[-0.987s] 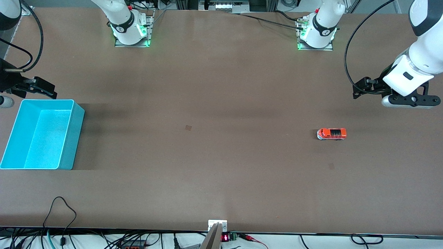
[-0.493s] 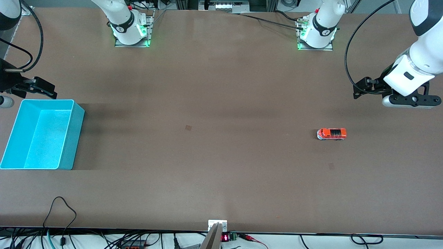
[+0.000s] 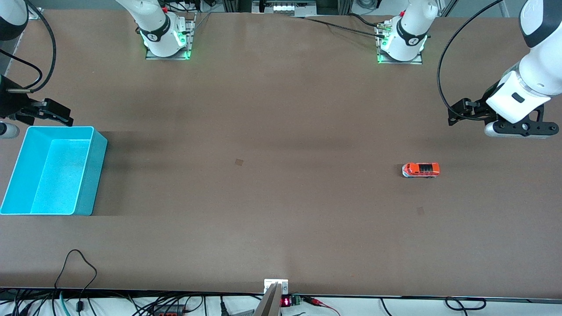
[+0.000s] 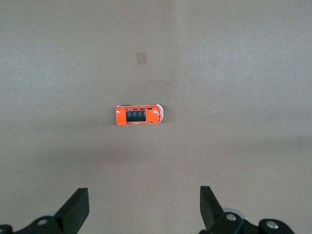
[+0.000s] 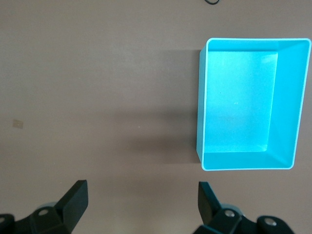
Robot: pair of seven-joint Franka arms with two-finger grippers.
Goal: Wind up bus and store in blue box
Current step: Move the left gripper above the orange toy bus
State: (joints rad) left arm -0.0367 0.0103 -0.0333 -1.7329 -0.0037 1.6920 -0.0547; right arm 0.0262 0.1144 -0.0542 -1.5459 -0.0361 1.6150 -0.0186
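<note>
The small orange-red bus [image 3: 420, 170] stands on the brown table toward the left arm's end, its whitish front end pointing toward the right arm's end. It also shows in the left wrist view [image 4: 139, 114]. My left gripper [image 3: 518, 128] hangs in the air over bare table beside the bus; in its wrist view it [image 4: 145, 209] is open and empty. The blue box [image 3: 52, 171] sits empty at the right arm's end and shows in the right wrist view [image 5: 239, 102]. My right gripper [image 3: 6, 129] hovers over the table beside the box; in its wrist view it [image 5: 143, 207] is open and empty.
Two small dark square marks lie on the table, one near the middle [image 3: 239, 162] and one nearer the camera than the bus [image 3: 420, 210]. A black cable loop [image 3: 79, 263] lies by the table's near edge. The arm bases [image 3: 167, 39] stand along the back edge.
The left gripper has not moved. The bus, the box and the right gripper have not moved.
</note>
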